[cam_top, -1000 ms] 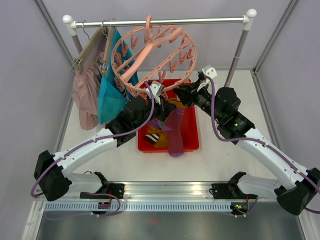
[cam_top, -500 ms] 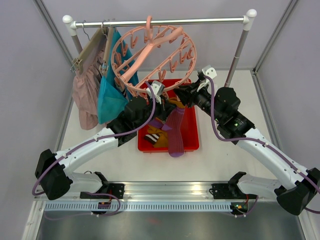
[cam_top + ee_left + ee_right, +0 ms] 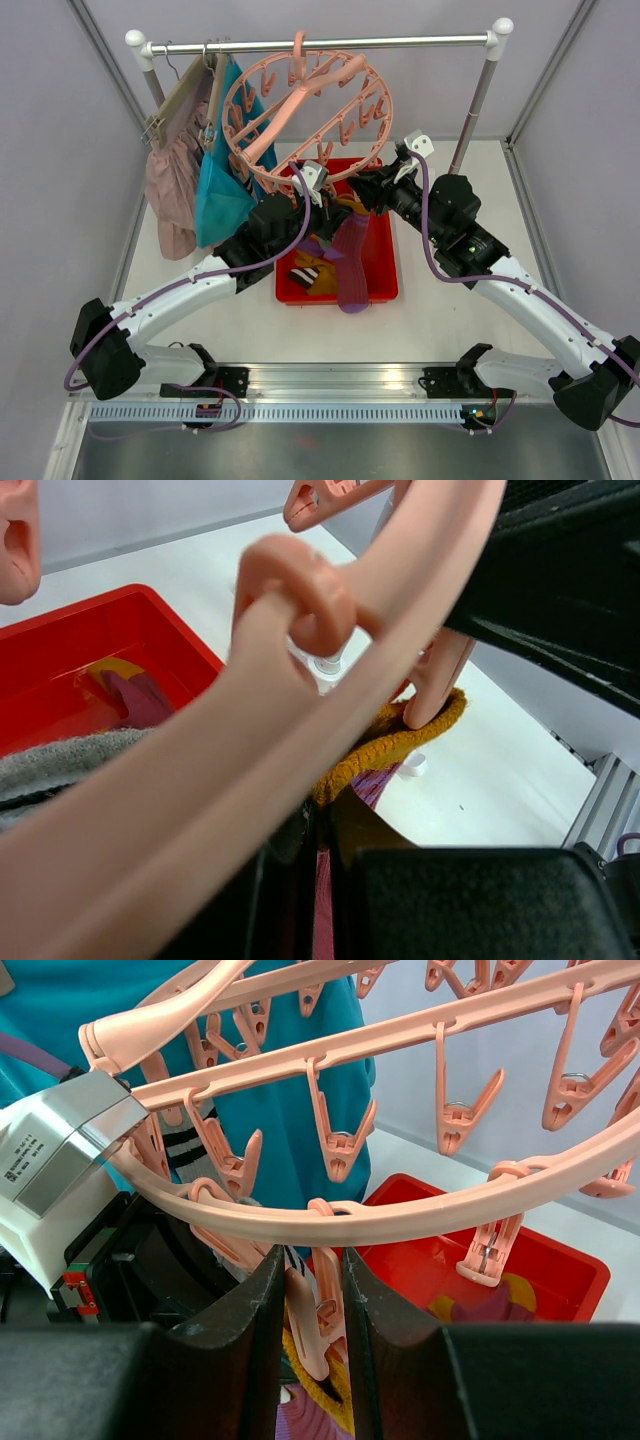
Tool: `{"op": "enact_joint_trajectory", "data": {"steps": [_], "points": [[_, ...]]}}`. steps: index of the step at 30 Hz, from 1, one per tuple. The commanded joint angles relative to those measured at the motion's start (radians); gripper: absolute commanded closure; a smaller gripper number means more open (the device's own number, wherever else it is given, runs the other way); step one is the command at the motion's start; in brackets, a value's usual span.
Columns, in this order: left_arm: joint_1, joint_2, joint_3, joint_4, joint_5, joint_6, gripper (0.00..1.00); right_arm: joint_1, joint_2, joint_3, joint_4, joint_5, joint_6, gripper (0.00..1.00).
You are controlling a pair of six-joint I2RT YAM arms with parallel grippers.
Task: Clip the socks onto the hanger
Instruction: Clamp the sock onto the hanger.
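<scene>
— While the left gripper (image 3: 322, 860) is clamped shut on the purple sock (image 3: 350, 265), what crowds it?
— The hanger (image 3: 300, 92). Its pink ring cuts straight across the left wrist view, just above the closed fingers. A mustard-yellow cuff (image 3: 400, 745) sits at the tip of a dangling clip.
— And the right gripper (image 3: 312, 1260)?
— Its fingers pinch a clip (image 3: 312, 1340) that hangs from the ring's near side. The left arm's camera block is close behind it.
— Where does the sock go from there?
— It hangs down over the red tray (image 3: 388, 270), with its toe at the near rim. A striped sock (image 3: 308, 275) lies in the tray beside it.
— Anything else nearby?
— A teal garment (image 3: 220, 195) and a pale pink garment (image 3: 170, 195) hang on the rail (image 3: 400, 41), left of the hanger. The teal one is right against the ring.
— And the room?
— There is a white surface (image 3: 330, 335) and pale grey walls (image 3: 50, 200). The rail stands on two posts at the back.
</scene>
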Motion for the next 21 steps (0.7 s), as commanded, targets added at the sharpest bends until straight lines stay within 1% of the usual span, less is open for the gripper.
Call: {"op": "enact_joint_trajectory", "data": {"steps": [1, 9, 15, 21], "points": [[-0.002, -0.034, 0.004, 0.070, -0.035, -0.023, 0.98, 0.003, -0.004, 0.031, -0.008, 0.017, -0.007, 1.00], [-0.002, -0.059, -0.020, 0.082, -0.082, -0.029, 0.98, 0.004, -0.002, 0.033, -0.005, 0.009, -0.004, 1.00], [-0.002, -0.066, -0.033, 0.101, -0.090, -0.036, 0.98, 0.004, -0.004, 0.033, -0.011, 0.012, -0.007, 1.00], [-0.002, -0.057, -0.028, 0.116, -0.067, -0.054, 0.98, 0.003, 0.001, 0.033, -0.010, 0.009, -0.005, 1.00]]}}
